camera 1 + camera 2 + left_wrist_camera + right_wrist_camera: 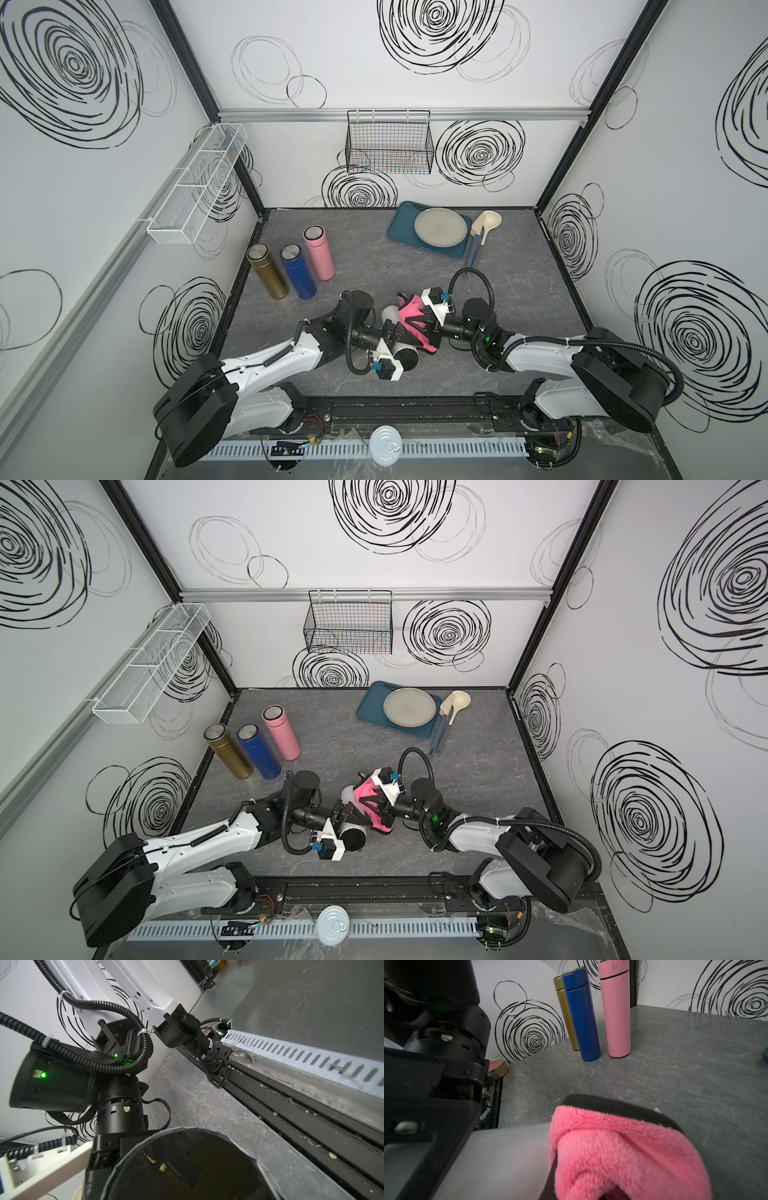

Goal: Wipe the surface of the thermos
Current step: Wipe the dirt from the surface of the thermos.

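Near the front centre of the bench (519,291), the white thermos (390,316) is held tilted, clamped in the left tool (395,337). A pink cloth (412,311) is gripped by the right tool (422,328) and pressed against the thermos body. Gold flask (268,270), blue flask (298,271) and pink flask (319,252) are stood upright, close together, rear left.

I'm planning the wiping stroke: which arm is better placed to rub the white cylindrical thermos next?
Right. The right gripper is shut on the fluffy pink cloth, which drapes over the white cylindrical thermos. The left gripper is clamped on that thermos, so it probably should just steady it.
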`<state>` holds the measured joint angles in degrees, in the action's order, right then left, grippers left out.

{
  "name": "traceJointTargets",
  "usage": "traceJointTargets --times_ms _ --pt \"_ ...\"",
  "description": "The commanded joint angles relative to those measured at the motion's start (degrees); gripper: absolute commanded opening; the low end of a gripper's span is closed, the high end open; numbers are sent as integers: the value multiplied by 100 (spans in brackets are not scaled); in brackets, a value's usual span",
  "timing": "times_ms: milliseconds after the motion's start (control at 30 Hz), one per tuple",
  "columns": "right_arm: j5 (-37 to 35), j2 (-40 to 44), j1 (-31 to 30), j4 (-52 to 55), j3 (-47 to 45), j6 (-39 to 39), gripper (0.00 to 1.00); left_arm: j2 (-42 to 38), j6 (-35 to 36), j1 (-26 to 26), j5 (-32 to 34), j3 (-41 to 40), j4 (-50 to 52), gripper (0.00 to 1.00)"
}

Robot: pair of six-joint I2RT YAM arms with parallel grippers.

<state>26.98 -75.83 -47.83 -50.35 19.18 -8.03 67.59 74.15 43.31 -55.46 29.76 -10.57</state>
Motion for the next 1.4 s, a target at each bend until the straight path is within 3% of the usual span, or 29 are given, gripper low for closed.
traceJointTargets --times_ms 0,167,333,400,500,667,767,1033,1233,1367 --pt "115 643 -435 405 367 342 0 -37 324 44 -27 375 -450 0" --pt "104 635 -587 305 413 423 0 35 422 175 188 458 -344 0" --pt "600 42 95 -82 186 56 0 69 563 221 229 518 -170 0" --pt "454 28 152 238 242 226 0 70 622 228 255 540 -99 0" --pt "537 236 147 796 484 472 0 78 711 254 273 564 -30 0" --pt "1305 982 80 1571 900 676 0 59 830 274 308 625 112 0" --pt "1223 1177 -15 1640 843 835 0 87 942 295 325 689 239 0" --pt "791 -32 258 1516 961 751 0 38 982 311 329 669 181 0" --pt "-420 276 -36 1198 1385 835 0 -77 -946 304 1266 -169 -2750 0" --pt "-606 363 -41 1035 1835 954 0 13 -1955 292 2050 -306 -3844 0"
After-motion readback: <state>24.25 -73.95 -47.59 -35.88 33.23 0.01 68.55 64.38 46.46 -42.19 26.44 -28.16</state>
